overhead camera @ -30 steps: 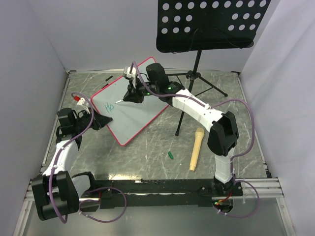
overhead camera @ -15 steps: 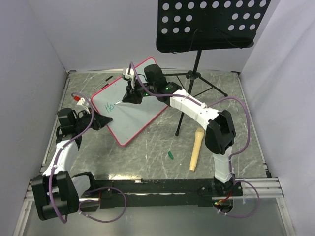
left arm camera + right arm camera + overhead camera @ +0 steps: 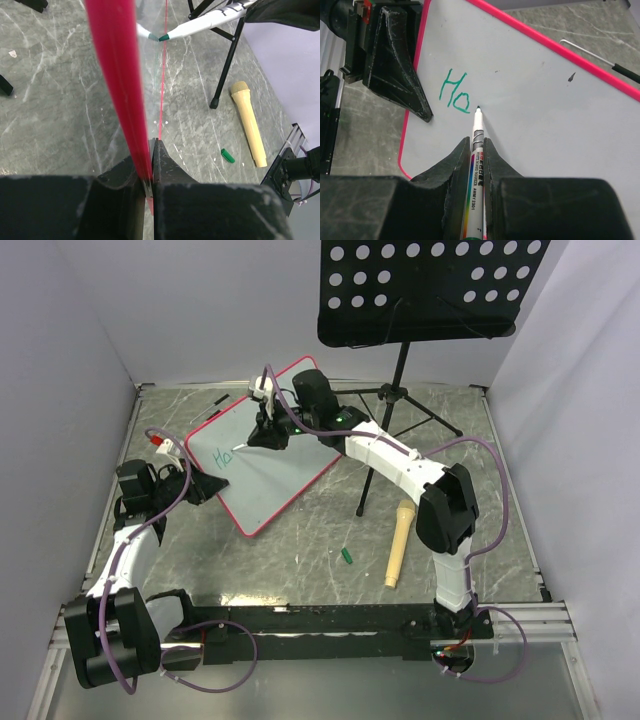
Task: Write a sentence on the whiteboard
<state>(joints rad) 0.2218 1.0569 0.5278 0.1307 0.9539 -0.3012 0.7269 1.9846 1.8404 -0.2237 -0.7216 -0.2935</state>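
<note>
The whiteboard [image 3: 280, 465], white with a thin pink frame, is tilted up off the table at the back left. My left gripper [image 3: 205, 487] is shut on its lower left edge; the left wrist view shows the frame [image 3: 117, 75] edge-on, pinched between the jaws [image 3: 151, 150]. My right gripper [image 3: 472, 142] is shut on a white marker [image 3: 476, 150]. The marker's dark tip sits at the board surface just right of the teal letters "Ho" [image 3: 454, 91], all of the sentence that shows. From above, the right gripper [image 3: 270, 435] hovers over the board's upper left part.
A black perforated music stand [image 3: 420, 290] rises at the back right, its tripod legs [image 3: 400, 395] spread beside the board. A beige microphone [image 3: 398, 542] and a small green cap [image 3: 347, 556] lie on the grey table. A thin black tool [image 3: 620, 70] lies behind the board.
The right gripper with the marker has barely moved along the board. The left arm and the board have stayed put.
</note>
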